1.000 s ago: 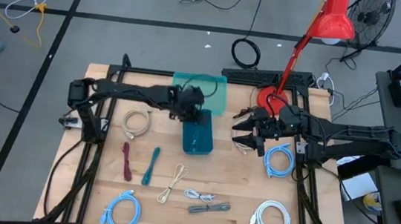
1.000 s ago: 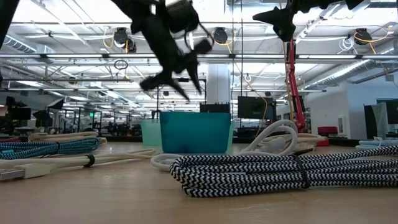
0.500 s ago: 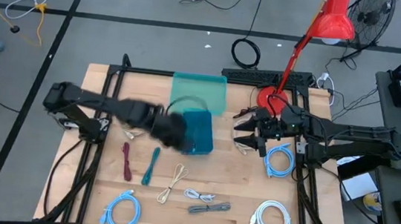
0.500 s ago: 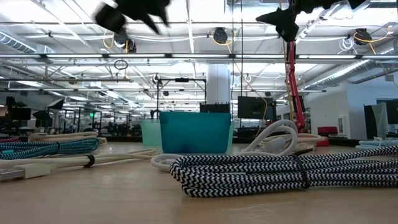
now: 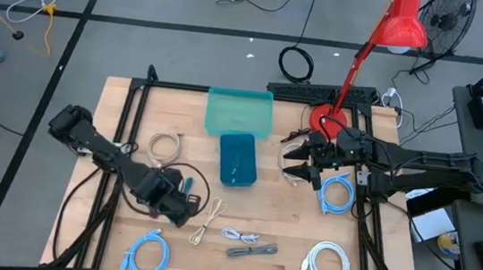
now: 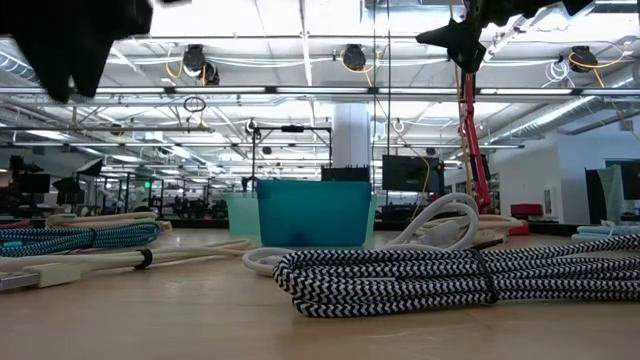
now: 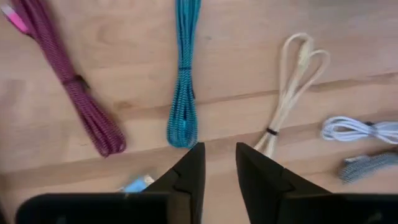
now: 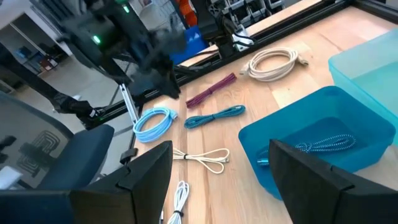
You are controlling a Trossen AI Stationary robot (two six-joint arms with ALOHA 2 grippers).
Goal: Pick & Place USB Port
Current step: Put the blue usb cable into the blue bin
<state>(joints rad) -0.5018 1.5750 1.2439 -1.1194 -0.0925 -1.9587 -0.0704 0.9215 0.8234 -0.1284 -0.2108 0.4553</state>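
Several bundled cables lie flat on the wooden table (image 5: 286,221): a teal one (image 7: 183,81), a maroon one (image 7: 68,81), a beige one (image 7: 292,87), a white one (image 7: 364,129) and a black-and-white one (image 6: 450,275). My left gripper (image 7: 217,168) points down above the table's near left part (image 5: 178,207), just short of the teal cable's near end. Its fingers stand a little apart with nothing between them. My right gripper (image 8: 221,186) hovers open to the right of the blue bin (image 5: 237,159), in which one blue-striped cable (image 8: 323,146) lies.
A teal lid or tray (image 5: 239,114) lies behind the blue bin. A beige coil (image 5: 164,147), two light blue coils (image 5: 148,256) (image 5: 336,192) and a white coil (image 5: 329,261) also lie on the table. A red lamp (image 5: 401,26) stands at the far right.
My left gripper has swung quickly from above the blue bin toward the table's near left, turning about as it went, and now hangs over the teal and maroon cables. The right arm and the cables on the table have stayed put.
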